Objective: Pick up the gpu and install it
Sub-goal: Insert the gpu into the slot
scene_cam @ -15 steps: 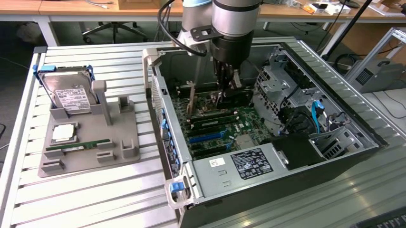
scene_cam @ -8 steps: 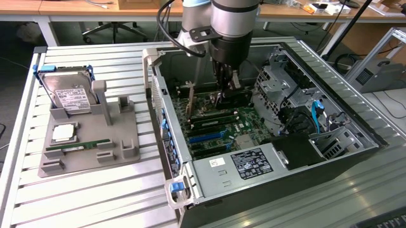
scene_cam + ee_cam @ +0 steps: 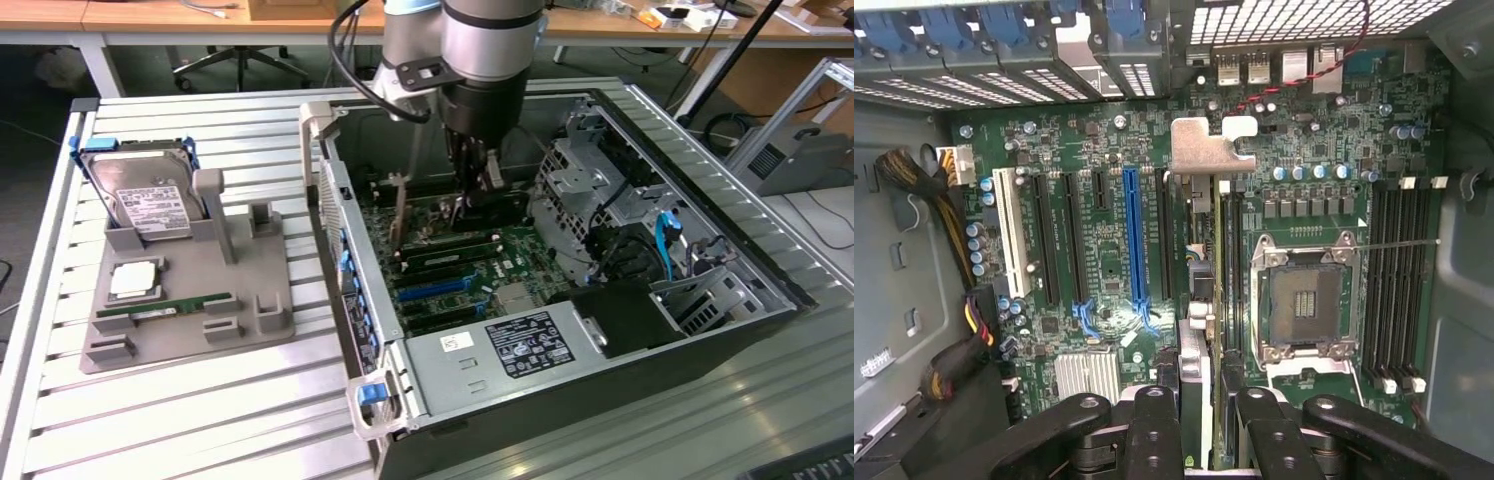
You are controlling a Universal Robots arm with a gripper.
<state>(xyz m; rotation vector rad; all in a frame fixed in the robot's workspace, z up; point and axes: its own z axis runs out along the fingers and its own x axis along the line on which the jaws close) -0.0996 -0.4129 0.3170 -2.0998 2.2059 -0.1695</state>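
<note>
The claw (image 3: 1203, 402), narrowed to a partly closed grip, clamps the gpu (image 3: 1212, 148) edge-on over the motherboard (image 3: 1104, 300) inside the open computer case (image 3: 601, 400).

A slatted aluminium table (image 3: 200, 420) carried an open black computer tower case (image 3: 641, 390), which lay on its side at three o'clock in the exterior view. At nine o'clock sat a grey plastic holder tray (image 3: 260, 290). A boxy silver hard drive with a white label (image 3: 144, 200) leaned at the tray's twelve o'clock. A narrow green memory stick (image 3: 167, 308) lay just at six o'clock of a square silver processor chip (image 3: 134, 280). Inside the case, the green motherboard (image 3: 1104, 150) bore a long blue expansion slot (image 3: 1135, 235) and a white one (image 3: 1014, 235).
</note>
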